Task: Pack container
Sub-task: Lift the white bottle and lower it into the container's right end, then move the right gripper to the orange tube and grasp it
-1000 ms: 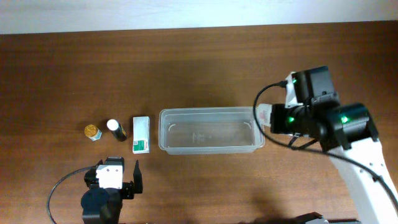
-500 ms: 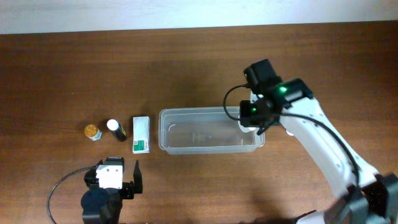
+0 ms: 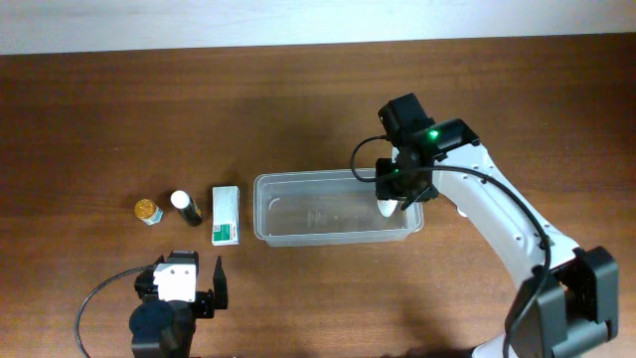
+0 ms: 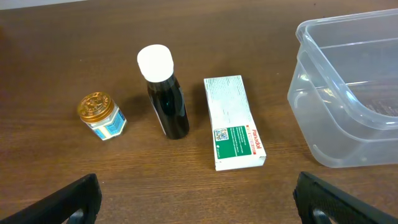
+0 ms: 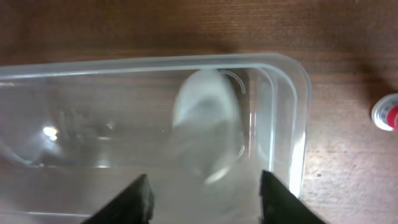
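Closest to the near edge of the bench (image 3: pixel 99 119), toward its left corner, the left claw (image 4: pixel 196 186) hovers with its fingers spread wide and nothing between them.

Just beyond it, a row of things runs parallel to the near edge:
- A small jar with a gold lid (image 4: pixel 101 116) sits furthest to the left.
- A dark bottle with a white cap (image 4: pixel 165 99) stands beside the jar.
- A white-and-green carton (image 4: pixel 232 122) lies flat to the right of the bottle.

None of the three touch each other.

Just right of the carton, about mid-bench, stands the container (image 3: pixel 328 241). It is a clear tub with rounded corners, and its long sides run along the near edge.

The right claw (image 5: pixel 205 186) hangs over the container's right end. Its fingers are parted and it grips nothing. Below it, inside the tub near the right short wall, is a white oval thing (image 5: pixel 205 121). It is too blurred to tell whether it rests on the tub floor.

On the bench just outside that right wall sits a small round red-and-white piece (image 5: pixel 387 112).

The strip of bench toward the far edge is bare dark wood.
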{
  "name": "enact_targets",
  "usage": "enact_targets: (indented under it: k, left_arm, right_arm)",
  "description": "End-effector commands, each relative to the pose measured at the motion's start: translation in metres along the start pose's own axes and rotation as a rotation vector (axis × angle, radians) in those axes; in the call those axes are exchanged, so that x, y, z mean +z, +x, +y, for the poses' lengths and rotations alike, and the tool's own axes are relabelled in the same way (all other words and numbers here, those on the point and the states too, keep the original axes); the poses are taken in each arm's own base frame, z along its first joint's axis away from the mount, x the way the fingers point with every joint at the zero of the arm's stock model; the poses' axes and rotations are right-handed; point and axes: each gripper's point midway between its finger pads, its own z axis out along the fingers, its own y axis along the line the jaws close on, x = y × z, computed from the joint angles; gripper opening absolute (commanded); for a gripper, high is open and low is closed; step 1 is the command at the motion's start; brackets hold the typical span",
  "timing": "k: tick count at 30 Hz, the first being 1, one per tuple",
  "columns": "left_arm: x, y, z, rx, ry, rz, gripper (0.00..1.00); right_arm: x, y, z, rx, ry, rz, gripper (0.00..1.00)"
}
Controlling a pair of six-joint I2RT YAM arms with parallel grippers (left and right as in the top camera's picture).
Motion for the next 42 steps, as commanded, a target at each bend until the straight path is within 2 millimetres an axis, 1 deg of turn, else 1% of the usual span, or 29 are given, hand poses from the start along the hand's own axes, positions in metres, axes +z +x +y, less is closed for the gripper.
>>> enact_targets:
  k: [1,3,4,5,7,9,11,12,14,17,21,22,24,27,32,38,40,42]
  left_arm:
    - [0.000,-0.001,-0.001,0.007,0.008,-0.007,1.00]
    - [0.000,-0.001,-0.001,0.007,0.008,-0.007,1.00]
    - [0.000,-0.001,-0.001,0.007,0.008,-0.007,1.00]
    - [0.000,-0.001,-0.001,0.007,0.008,-0.007,1.00]
    - [0.000,-0.001,-0.001,0.007,0.008,-0.007,1.00]
    - [0.000,-0.001,-0.001,0.007,0.008,-0.007,1.00]
    - [0.000,-0.001,-0.001,0.007,0.009,-0.007,1.00]
    - [0.000,-0.001,-0.001,0.007,0.008,-0.007,1.00]
    - [0.000,-0.001,-0.001,0.007,0.009,-0.007,1.00]
    - [0.000,-0.001,-0.001,0.007,0.008,-0.007,1.00]
    - [0.000,-0.001,-0.001,0.007,0.008,-0.007,1.00]
    - [0.000,-0.001,-0.001,0.007,0.008,-0.007,1.00]
    - [0.000,-0.001,-0.001,0.007,0.008,-0.007,1.00]
    - [0.000,-0.001,-0.001,0.007,0.008,-0.007,1.00]
    - [0.000,-0.001,-0.001,0.007,0.009,-0.007,1.00]
    - [0.000,-0.001,-0.001,0.007,0.008,-0.007,1.00]
    - [0.000,-0.001,-0.001,0.007,0.008,-0.007,1.00]
    - [0.000,-0.001,-0.001,0.007,0.008,-0.007,1.00]
  right_arm:
    - [-0.051,-0.011,0.006,0.008,-0.067,-0.140,0.54]
    - [-0.073,-0.012,-0.004,0.027,-0.065,-0.203,0.54]
    - [-0.088,-0.013,-0.015,0.050,-0.053,-0.244,0.55]
    - [-0.096,-0.012,-0.023,0.067,-0.042,-0.265,0.57]
    - [-0.117,-0.009,-0.052,0.132,0.002,-0.316,0.61]
    - [-0.128,-0.006,-0.080,0.200,0.047,-0.338,0.62]
    - [-0.130,-0.002,-0.106,0.272,0.082,-0.326,0.63]
    - [-0.129,0.000,-0.113,0.294,0.092,-0.317,0.63]
    - [-0.120,0.003,-0.131,0.347,0.119,-0.284,0.63]
    - [-0.099,0.006,-0.147,0.398,0.143,-0.214,0.63]
    - [-0.070,0.006,-0.154,0.411,0.164,-0.124,0.61]
    - [-0.063,0.005,-0.154,0.411,0.169,-0.107,0.61]
    - [-0.051,0.001,-0.156,0.412,0.178,-0.082,0.56]
    - [-0.034,-0.006,-0.158,0.414,0.183,-0.056,0.54]
    - [-0.020,-0.010,-0.162,0.416,0.201,-0.035,0.54]
    - [-0.017,-0.007,-0.178,0.462,0.214,-0.021,0.53]
    - [-0.017,-0.005,-0.183,0.485,0.201,-0.016,0.48]
    - [-0.016,-0.006,-0.182,0.484,0.179,-0.014,0.46]
